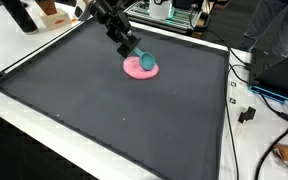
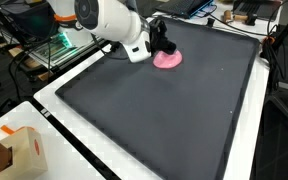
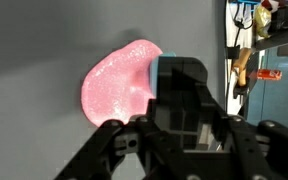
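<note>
Pinching a rounded teal object (image 1: pixel 145 63), our black gripper (image 1: pixel 136 52) presses it against the pink glittery disc (image 1: pixel 134 70).

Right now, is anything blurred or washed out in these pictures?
In the wrist view the end effector is close and soft, hiding part of the sharper pink patch; in an exterior view the white arm looks overbright against the dark mat; in both exterior views the mat shows no harsh glare.
</note>
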Tool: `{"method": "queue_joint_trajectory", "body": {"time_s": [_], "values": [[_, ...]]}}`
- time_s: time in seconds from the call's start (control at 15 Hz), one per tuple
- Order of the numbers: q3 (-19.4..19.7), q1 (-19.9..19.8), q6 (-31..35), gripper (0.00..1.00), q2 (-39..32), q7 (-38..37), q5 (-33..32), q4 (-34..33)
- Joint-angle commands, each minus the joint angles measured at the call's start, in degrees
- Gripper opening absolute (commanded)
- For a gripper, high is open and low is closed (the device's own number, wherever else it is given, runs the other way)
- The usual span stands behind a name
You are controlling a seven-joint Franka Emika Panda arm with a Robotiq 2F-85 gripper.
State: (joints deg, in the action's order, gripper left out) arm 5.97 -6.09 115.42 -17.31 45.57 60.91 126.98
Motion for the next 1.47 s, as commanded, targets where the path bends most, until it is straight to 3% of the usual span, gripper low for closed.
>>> {"method": "queue_joint_trajectory", "body": {"time_s": [0.0, 0.93, 1.4], "values": [[-0.55, -1.16, 1.48, 0.26, -1.85, 1.41, 2.09, -0.68], [0.68, -0.92, 6.59, 0.26, -3.68, 0.15, 0.0, 0.55], [-0.5, 0.7, 7.96, 0.26, -4.97, -1.14, -1.03, -0.68]]}}
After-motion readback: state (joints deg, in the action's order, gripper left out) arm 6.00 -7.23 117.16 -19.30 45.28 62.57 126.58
